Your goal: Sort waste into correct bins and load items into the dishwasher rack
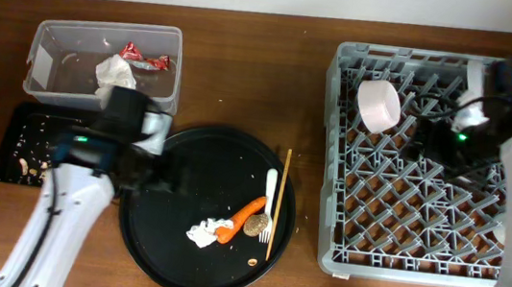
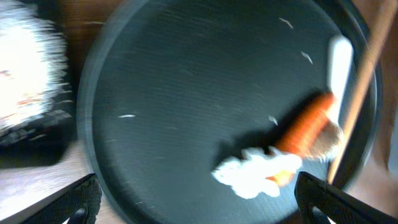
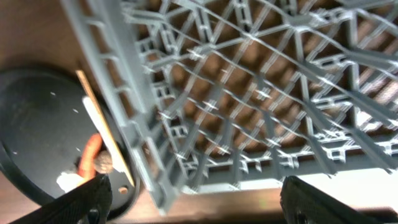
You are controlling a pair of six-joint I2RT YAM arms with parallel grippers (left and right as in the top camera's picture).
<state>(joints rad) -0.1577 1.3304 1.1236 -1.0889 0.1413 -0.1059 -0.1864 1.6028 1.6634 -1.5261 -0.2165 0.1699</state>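
Observation:
On the round black tray [image 1: 177,241] lie a crumpled white tissue [image 1: 207,232], an orange carrot piece [image 1: 248,215], a beige food scrap [image 1: 257,225], a white fork [image 1: 268,203] and a wooden chopstick [image 1: 279,204]. My left gripper [image 1: 152,166] is open and empty over the tray's left side. In the left wrist view [image 2: 199,202] the tissue [image 2: 252,177] and carrot [image 2: 308,124] lie ahead of it. My right gripper [image 1: 435,140] is open and empty above the grey dishwasher rack [image 1: 420,230], as the right wrist view [image 3: 205,202] also shows. A pale pinkish bowl [image 1: 378,104] stands in the rack.
The clear tub [image 1: 45,42] at the back left holds a tissue [image 1: 115,73] and a red wrapper [image 1: 145,57]. The shallow black tray [image 1: 16,126] in front of it holds beige crumbs [image 1: 26,168]. The rack's left wall [image 3: 118,99] stands close to the round tray.

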